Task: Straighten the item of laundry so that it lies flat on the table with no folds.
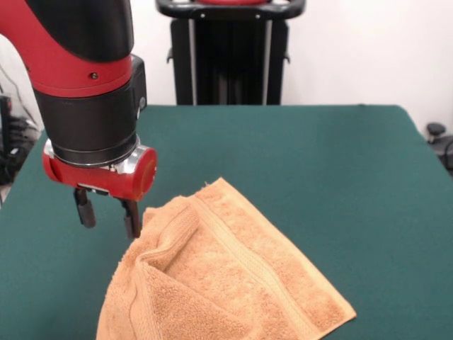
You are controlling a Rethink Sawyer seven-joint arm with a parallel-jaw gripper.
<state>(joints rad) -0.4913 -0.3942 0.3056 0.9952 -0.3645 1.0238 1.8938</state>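
The orange-tan towel (226, 276) lies on the dark green table (318, 163) at the near middle, running out of the picture's bottom edge. Its left part is folded over itself, with a raised ridge and a pocket near the left edge. A woven stripe band runs diagonally across it. No tag shows. My gripper (107, 212) hangs from the red and black arm at the left, just above the towel's upper left corner. Its two dark fingers (132, 218) are spread apart with nothing between them. The right finger is at the towel's edge.
The robot's black pedestal (230, 53) stands at the table's far side. Dark objects show on the floor past the table's right edge (439, 138) and left edge.
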